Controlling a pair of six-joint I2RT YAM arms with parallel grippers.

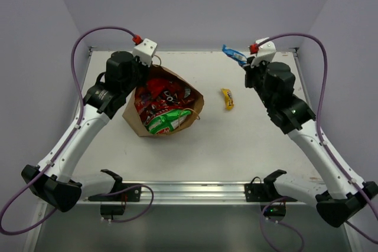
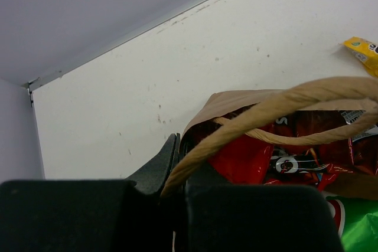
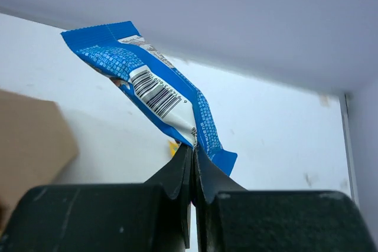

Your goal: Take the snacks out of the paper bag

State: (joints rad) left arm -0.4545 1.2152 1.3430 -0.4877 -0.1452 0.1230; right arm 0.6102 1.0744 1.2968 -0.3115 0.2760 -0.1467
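Snacks (image 1: 162,107), mostly red with one green-and-white, lay packed in the paper bag (image 1: 198,103), which sat left of centre on the surface (image 1: 195,157) with its mouth tipped open. The left end effector (image 2: 180,146) was clenched on a twisted handle (image 2: 283,101). The right end effector (image 3: 193,157) pinched a blue packet (image 3: 153,84) by one end near the far right edge, beyond a loose yellow packet (image 1: 227,98). Done well, the blue packet would come down close to bare surface, well apart from the bag, before release, with the handle held steady.
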